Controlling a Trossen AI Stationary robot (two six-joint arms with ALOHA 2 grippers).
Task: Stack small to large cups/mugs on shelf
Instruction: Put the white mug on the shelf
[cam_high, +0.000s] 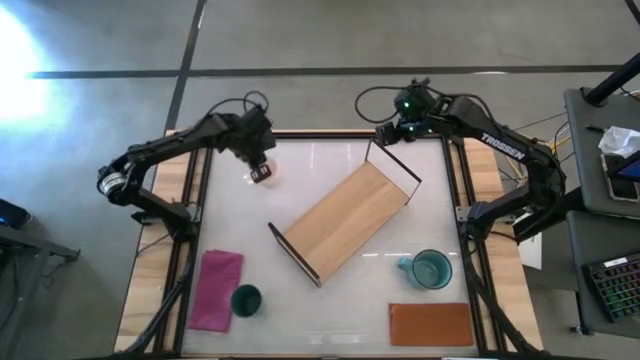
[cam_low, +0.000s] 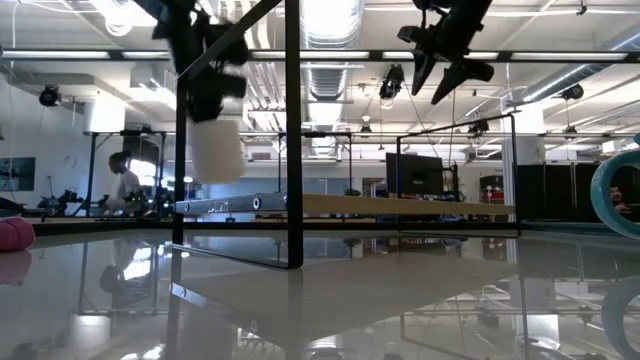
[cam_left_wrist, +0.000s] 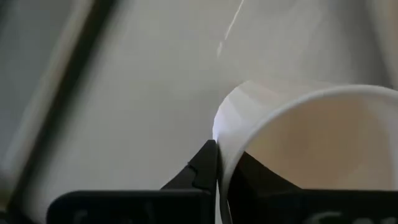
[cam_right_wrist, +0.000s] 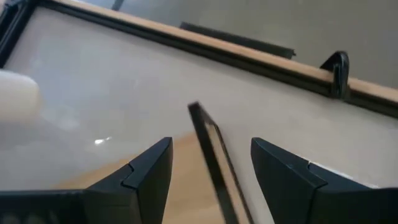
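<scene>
My left gripper (cam_high: 261, 170) is shut on the small white mug (cam_low: 216, 146) at the table's far left and holds it above the table top. The light-wood shelf (cam_high: 345, 218) with black frame ends lies slantwise in the middle of the table. My right gripper (cam_high: 386, 136) is open and empty, high over the shelf's far black frame end (cam_right_wrist: 210, 149). The translucent teal mug (cam_high: 431, 269) stands at the near right. The dark green tumbler (cam_high: 246, 299) stands at the near left. My left gripper pinches the white mug's wall at the rim (cam_left_wrist: 219, 134): one finger (cam_left_wrist: 202, 169) is outside and the other (cam_left_wrist: 261, 179) inside the mug. The fingers come from above, pointing down. The mug hangs upright below them, clear of the table.
A magenta cloth (cam_high: 216, 289) lies beside the tumbler at the near left. A flat brown-orange mat (cam_high: 431, 323) lies at the near right. Black rails and wooden edges (cam_high: 193, 190) frame the table's sides. A person (cam_low: 124, 183) shows in the room beyond.
</scene>
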